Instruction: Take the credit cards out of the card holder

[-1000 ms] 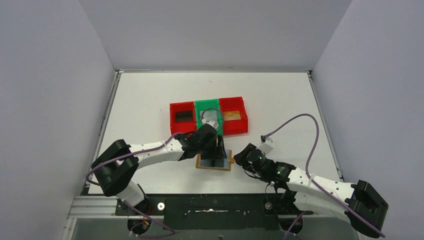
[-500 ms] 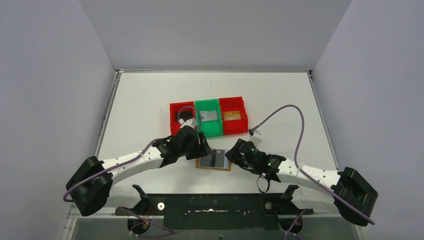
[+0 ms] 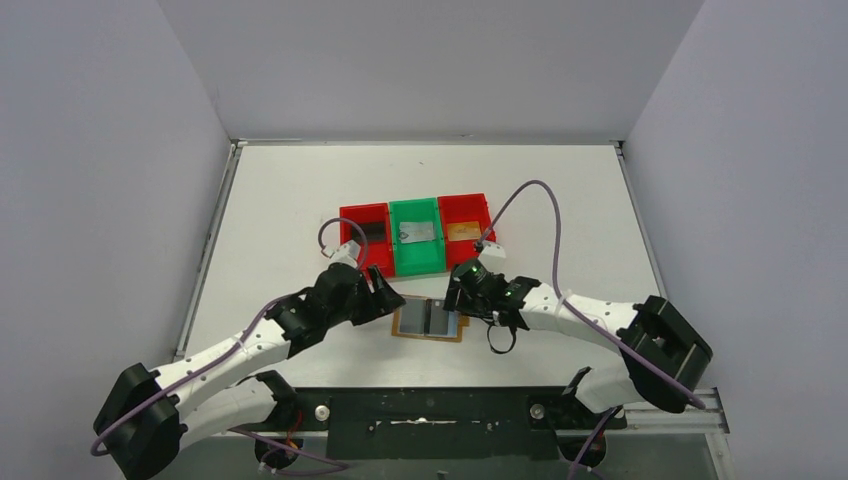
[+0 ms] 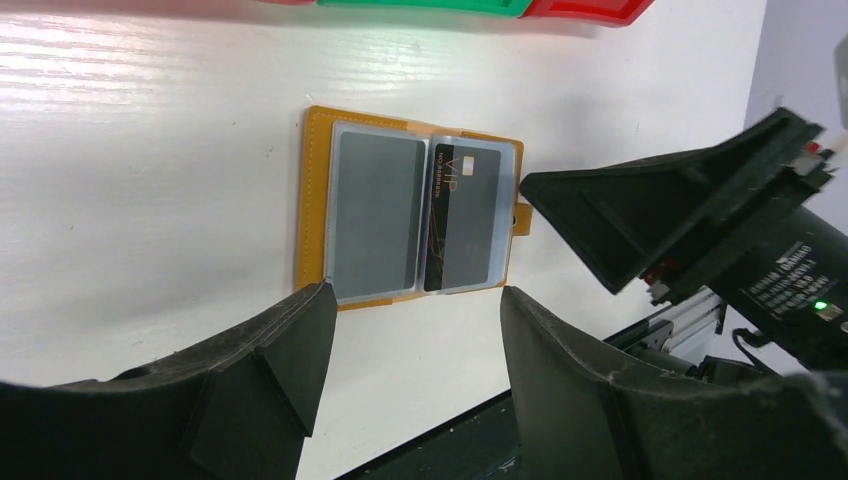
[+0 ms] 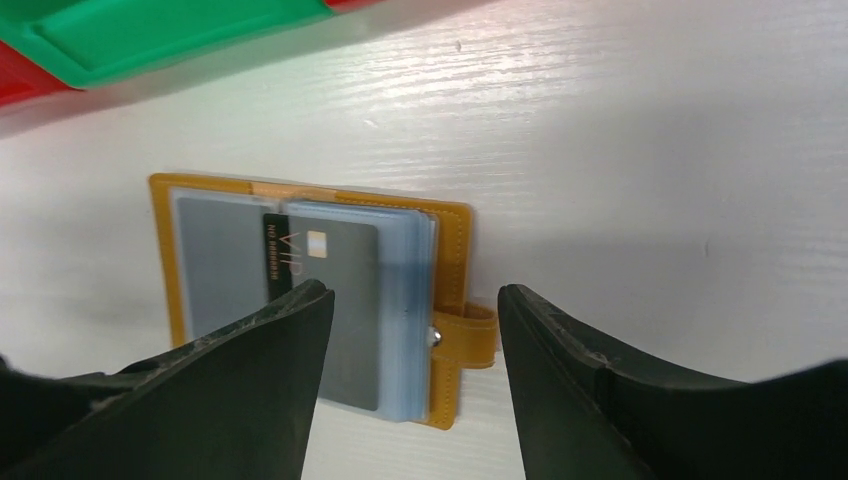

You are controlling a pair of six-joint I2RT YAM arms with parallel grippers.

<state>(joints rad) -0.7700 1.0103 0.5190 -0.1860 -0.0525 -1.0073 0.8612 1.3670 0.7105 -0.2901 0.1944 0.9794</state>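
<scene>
The tan card holder (image 3: 431, 320) lies open on the white table, its pale sleeves facing up. A black credit card (image 4: 465, 230) marked VIP sits in its right-hand sleeve (image 5: 320, 262). My left gripper (image 3: 386, 300) hovers open just left of the holder (image 4: 318, 200), with nothing between its fingers (image 4: 417, 296). My right gripper (image 3: 458, 297) stands open at the holder's right edge, above the stacked sleeves and the snap tab (image 5: 470, 335), and it holds nothing (image 5: 415, 292). A black card (image 3: 372, 232), a silver card (image 3: 420, 232) and an orange-brown card (image 3: 463, 232) lie in the bins behind.
Three bins stand in a row just beyond the holder: red (image 3: 352, 243), green (image 3: 417, 255), red (image 3: 478, 248). The table's near edge and the dark mounting rail (image 3: 430, 410) are close below the holder. Purple cables loop above both wrists.
My left gripper has drawn back leftward off the holder. My right gripper has come in from the right to the holder's right edge and has opened wider. The holder now lies uncovered.
</scene>
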